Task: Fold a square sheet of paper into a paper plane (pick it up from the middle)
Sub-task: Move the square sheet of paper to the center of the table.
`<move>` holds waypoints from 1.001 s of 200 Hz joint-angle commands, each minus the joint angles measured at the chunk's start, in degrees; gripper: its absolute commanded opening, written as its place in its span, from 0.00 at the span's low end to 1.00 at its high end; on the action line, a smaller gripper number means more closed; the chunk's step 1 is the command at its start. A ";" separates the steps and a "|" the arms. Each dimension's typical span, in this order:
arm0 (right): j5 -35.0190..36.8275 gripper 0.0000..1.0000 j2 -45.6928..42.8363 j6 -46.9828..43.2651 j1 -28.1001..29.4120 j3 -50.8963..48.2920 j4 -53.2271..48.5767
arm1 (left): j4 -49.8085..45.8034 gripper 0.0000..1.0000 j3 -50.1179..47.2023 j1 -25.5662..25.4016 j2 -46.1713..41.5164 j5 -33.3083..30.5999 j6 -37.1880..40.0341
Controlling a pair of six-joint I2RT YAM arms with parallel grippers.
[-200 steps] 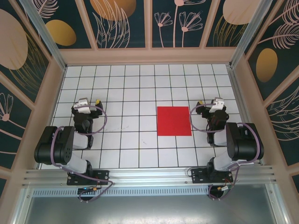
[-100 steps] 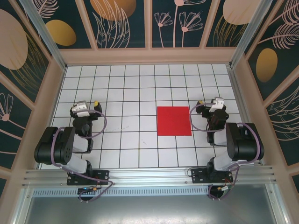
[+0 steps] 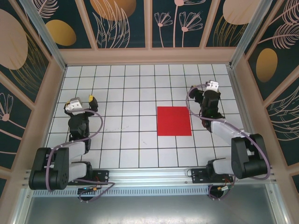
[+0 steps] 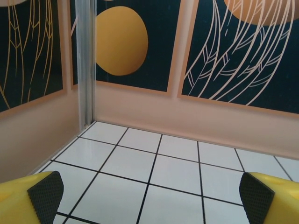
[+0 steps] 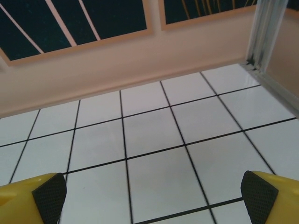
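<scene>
The square sheet of paper (image 3: 174, 121) is bright red and lies flat and uncreased on the white tiled table (image 3: 131, 84), right of centre. The paper plane is out of view. My right gripper (image 3: 204, 92) hovers just beyond the sheet's far right corner, apart from it. In the right wrist view the gripper (image 5: 152, 198) is open, its yellow fingers with black pads (image 5: 49, 196) wide apart over bare tiles. My left gripper (image 3: 83, 100) is far to the left of the sheet. Seen from the left wrist, it (image 4: 149, 196) is open and empty, pads (image 4: 254, 198) wide apart.
Pink walls (image 3: 149, 56) with dark panels close in the table on three sides. An aluminium post (image 4: 86, 65) stands in the far left corner, another (image 5: 266, 32) in the far right corner. The aluminium rail (image 3: 149, 175) holding the arm bases runs along the near edge.
Both arms have stretched out from their bases. The right gripper moved toward the far wall, past the sheet's corner. The left gripper shifted left and slightly farther away. The sheet has not moved.
</scene>
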 commanded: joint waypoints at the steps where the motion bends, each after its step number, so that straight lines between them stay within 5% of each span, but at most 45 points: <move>1: -7.64 0.99 2.66 9.13 1.89 5.83 -20.16 | -16.08 0.99 5.30 0.47 -3.35 0.61 -7.77; 78: -2.93 0.92 14.92 25.35 16.15 14.95 -40.03 | -36.84 0.98 18.18 0.47 -0.98 15.73 -23.19; 112: -0.07 0.93 17.99 28.20 19.21 16.79 -43.63 | -39.18 0.98 19.55 0.47 0.28 17.50 -23.99; 200: -5.95 0.93 24.32 31.70 21.32 17.97 -41.13 | -40.06 0.99 18.61 0.47 -0.15 18.37 -23.97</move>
